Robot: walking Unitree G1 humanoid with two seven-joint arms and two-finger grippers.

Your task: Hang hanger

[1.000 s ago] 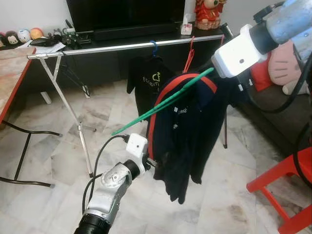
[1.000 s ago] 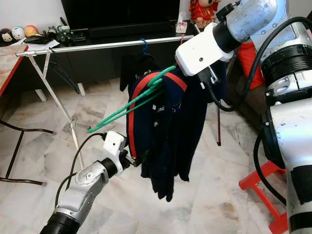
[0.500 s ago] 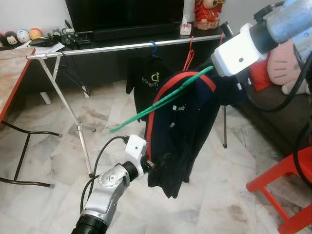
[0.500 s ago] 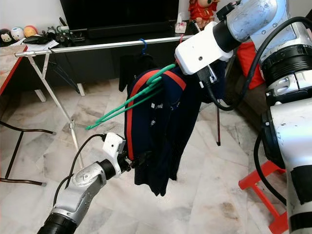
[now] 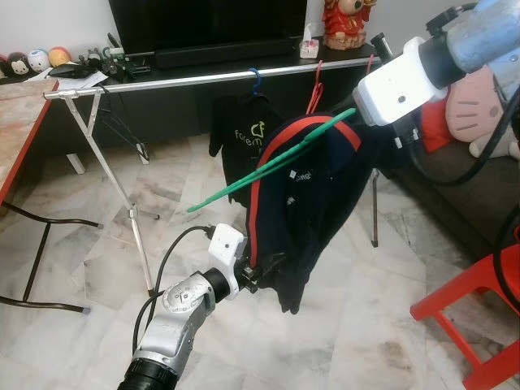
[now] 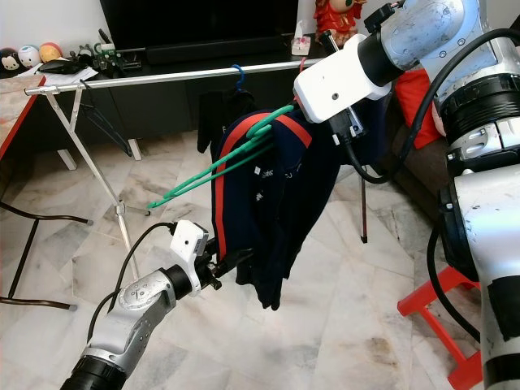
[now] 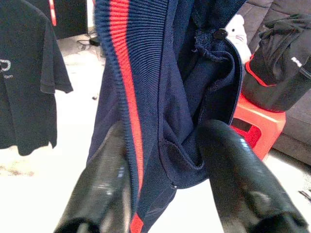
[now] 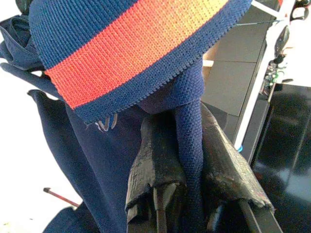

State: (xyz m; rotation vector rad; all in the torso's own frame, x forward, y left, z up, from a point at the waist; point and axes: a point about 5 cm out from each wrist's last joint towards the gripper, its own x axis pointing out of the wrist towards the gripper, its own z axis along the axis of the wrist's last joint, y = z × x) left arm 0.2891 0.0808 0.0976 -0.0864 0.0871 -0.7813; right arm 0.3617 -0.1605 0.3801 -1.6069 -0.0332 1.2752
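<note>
Left eye view shows the right gripper (image 5: 382,134) raised high near the right end of the drying rack's rail (image 5: 162,81), carrying a green hanger (image 5: 268,166) with a navy sweater (image 5: 305,211) draped over it — the sweater has a red stripe along its edge. Held this high, the hanger is close to rail level, which I judge is what hooking it on calls for. Its hook end is hidden behind the wrist housing and the bunched cloth, while its free end juts out toward the rack's left leg, so the hanger is tilted, not level. In the right wrist view the two black fingers (image 8: 150,160) are clenched with a thick fold of the navy knit between them; whether the hanger's plastic is also in that grip I cannot tell. Lower down, the left gripper (image 6: 213,272) reaches up to the sweater's red-striped edge. The left wrist view shows its fingers (image 7: 104,184) spread wide with the striped edge and a fold of cloth between them, not pinched — it reads as about to grip that edge and pull it over the hanger's free end. A black T-shirt (image 5: 244,134) on a blue hanger (image 5: 257,80) and a red hanger (image 5: 315,85) already occupy the rail just behind, so the free stretch toward the left end looks the likelier place. The green hanger is not yet on the rail.
</note>
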